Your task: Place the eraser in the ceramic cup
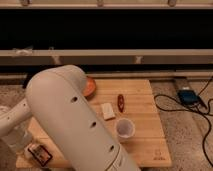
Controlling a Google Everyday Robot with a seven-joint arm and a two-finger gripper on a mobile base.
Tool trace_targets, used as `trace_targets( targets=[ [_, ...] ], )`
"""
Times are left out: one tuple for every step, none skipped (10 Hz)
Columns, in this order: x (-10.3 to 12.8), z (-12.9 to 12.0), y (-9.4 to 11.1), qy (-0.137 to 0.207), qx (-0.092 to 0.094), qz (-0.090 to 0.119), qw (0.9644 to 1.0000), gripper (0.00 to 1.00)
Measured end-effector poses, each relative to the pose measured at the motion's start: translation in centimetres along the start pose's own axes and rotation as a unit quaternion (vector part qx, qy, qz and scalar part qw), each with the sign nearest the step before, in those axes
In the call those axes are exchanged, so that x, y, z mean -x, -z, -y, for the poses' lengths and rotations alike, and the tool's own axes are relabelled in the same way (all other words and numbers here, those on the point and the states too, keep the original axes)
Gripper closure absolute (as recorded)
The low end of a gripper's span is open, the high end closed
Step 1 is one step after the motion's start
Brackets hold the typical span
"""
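Eraser (40, 154): small, flat, black, orange-red border, faint white marks. Lies flat, turned diagonally, at near-left corner of wooden board (145, 100). Ceramic cup (125, 129): plain white, round, no handle, slightly tapered. Stands upright, mouth up, right of board centre, well apart from eraser. Gripper (21, 141): just left of eraser, jaws spread, holding nothing.
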Motion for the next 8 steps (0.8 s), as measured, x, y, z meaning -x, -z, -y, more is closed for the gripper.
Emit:
trace_targets(
  targets=[
    [0.07,0.43,-0.22,-0.003,-0.004,-0.003,1.0000,0.35],
    [0.09,0.47,-0.35,-0.002,-0.007,-0.004,1.0000,0.35],
    [0.05,0.53,-0.48,-0.001,-0.012,-0.007,0.9999,0.40],
    [0.01,0.54,-0.55,0.001,-0.015,-0.008,0.9999,0.49],
    [-0.08,0.73,-0.49,0.000,-0.016,-0.007,0.9998,0.60],
    [-0.20,0.94,-0.34,-0.001,-0.016,-0.007,0.9998,0.67],
    [-0.43,1.18,-0.12,-0.003,-0.014,-0.006,0.9999,0.78],
    [-0.70,1.14,0.10,-0.002,-0.007,-0.001,1.0000,0.90]
  ],
)
